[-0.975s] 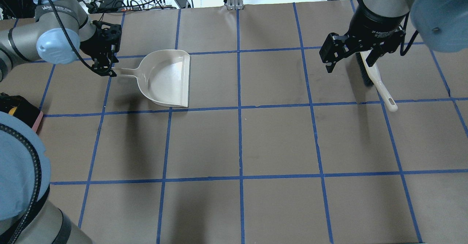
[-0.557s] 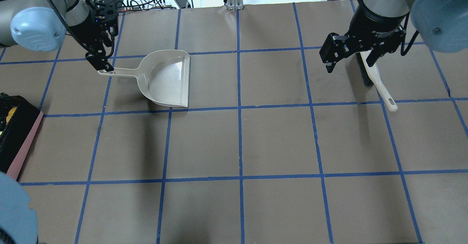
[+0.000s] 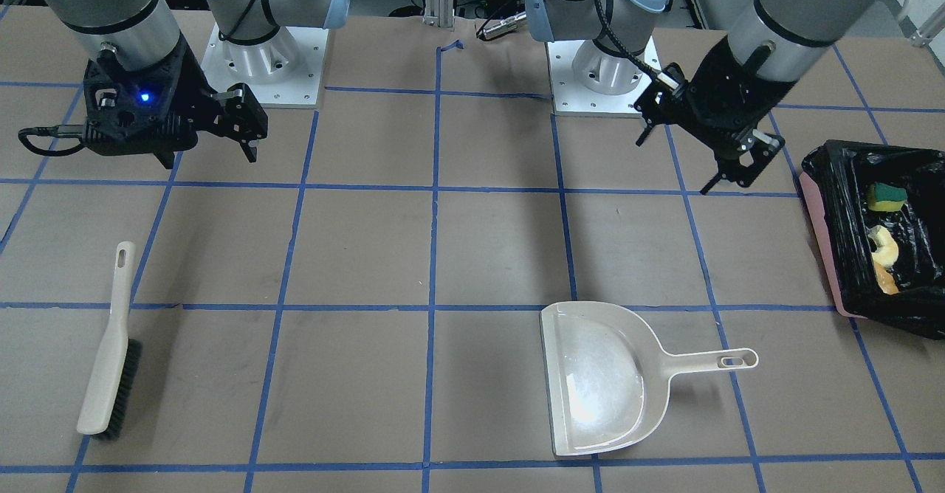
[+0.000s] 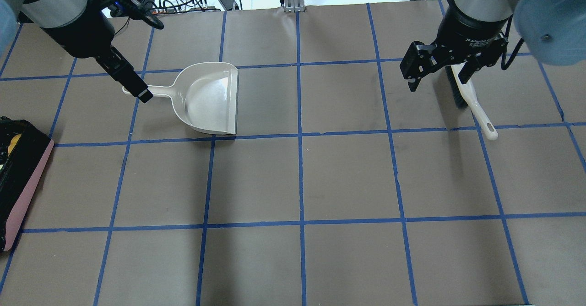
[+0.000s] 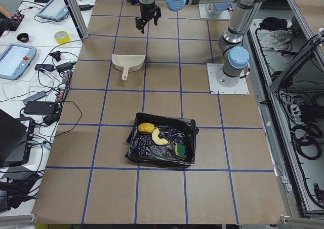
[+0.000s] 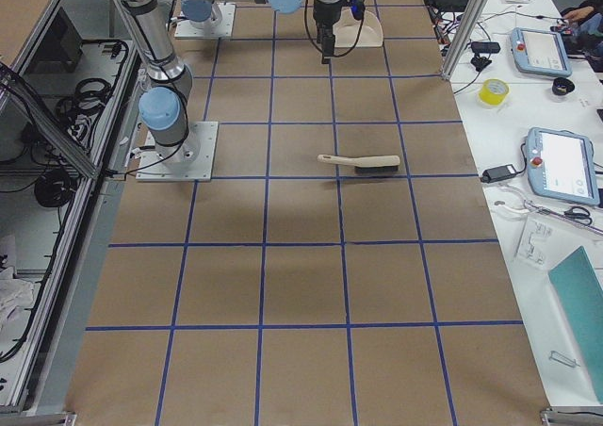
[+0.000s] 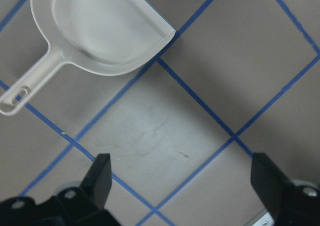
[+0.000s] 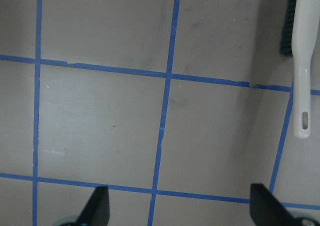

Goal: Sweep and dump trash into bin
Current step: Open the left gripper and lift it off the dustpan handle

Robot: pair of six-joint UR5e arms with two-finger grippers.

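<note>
Basically, the black-lined pink bin (image 3: 818,246) is parked at the counter's (image 3: 369,257) left end. Left gripper (image 7: 180,161) and right gripper (image 4: 437,84) are held over bare counter, jaws spread wide, nothing gripped. Croissant (image 5: 159,137), potato lump (image 5: 146,128) and sponge (image 5: 180,149) are seen lying inside the bin.

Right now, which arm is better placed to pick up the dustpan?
Left. The left gripper, open, hangs near the handle of the dustpan; the right gripper hovers far off, by the brush.
</note>
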